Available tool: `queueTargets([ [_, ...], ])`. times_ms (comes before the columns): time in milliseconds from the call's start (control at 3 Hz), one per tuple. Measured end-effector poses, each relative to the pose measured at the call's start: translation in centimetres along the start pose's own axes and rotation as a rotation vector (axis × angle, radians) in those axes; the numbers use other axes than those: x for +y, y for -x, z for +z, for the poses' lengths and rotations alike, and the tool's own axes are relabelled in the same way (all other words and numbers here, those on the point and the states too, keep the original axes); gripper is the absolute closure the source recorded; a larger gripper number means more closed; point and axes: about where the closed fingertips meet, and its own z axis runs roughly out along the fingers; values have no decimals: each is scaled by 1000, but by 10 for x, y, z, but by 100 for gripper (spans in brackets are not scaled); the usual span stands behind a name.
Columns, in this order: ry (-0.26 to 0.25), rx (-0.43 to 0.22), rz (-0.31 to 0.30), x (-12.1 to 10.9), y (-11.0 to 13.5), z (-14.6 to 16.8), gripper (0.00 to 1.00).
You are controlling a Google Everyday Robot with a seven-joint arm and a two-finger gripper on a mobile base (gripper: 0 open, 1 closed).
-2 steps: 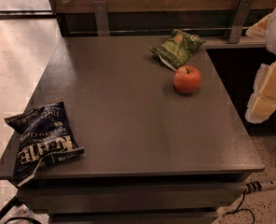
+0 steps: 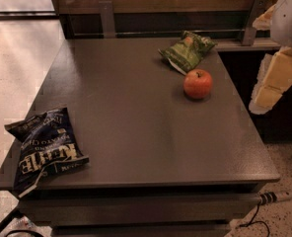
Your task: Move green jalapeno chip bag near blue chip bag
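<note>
Green bag: crinkly green foil jalapeno chip bag point(image 2: 188, 50) lay at the far right of the table, tilted, its white bottom edge turned toward the near side
Handling: judged light, soft and air-filled; the foil looked slippery and likely to crumple or slide if pushed, and the chips inside would crush under a hard squeeze
Grasp spot: a pinch across the puffed middle or on a raised crimped edge seemed the safest hold, approached from above and clear of the fruit
Neighbour: round red apple point(image 2: 198, 83) sat just beside the green bag's near corner; it could roll if knocked
Surface: flat dark grey table point(image 2: 136, 132) carried all three things, with open top between the two bags
Blue bag: crumpled dark navy-blue foil chip bag point(image 2: 45, 147) with white lettering lay at the near left corner, well apart from the green one
Gripper: pale arm parts showed at the right edge of the camera view, off the table; the gripper point(image 2: 269, 88) hung there, near neither bag, and it was wide open
Progress: green bag not yet taken, the whole carry across the table judged still to do
</note>
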Motion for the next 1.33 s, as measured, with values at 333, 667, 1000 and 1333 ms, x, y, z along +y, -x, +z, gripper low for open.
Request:
queueTargets([
  [333,-33,-17,31,-40,12,14,0],
  [667,-62,-63,99,-81,23,35,0],
  [1000,-69,-124,154,-111,34,60,0],
  [1333,-64,-181,191,-129,43,80,0],
])
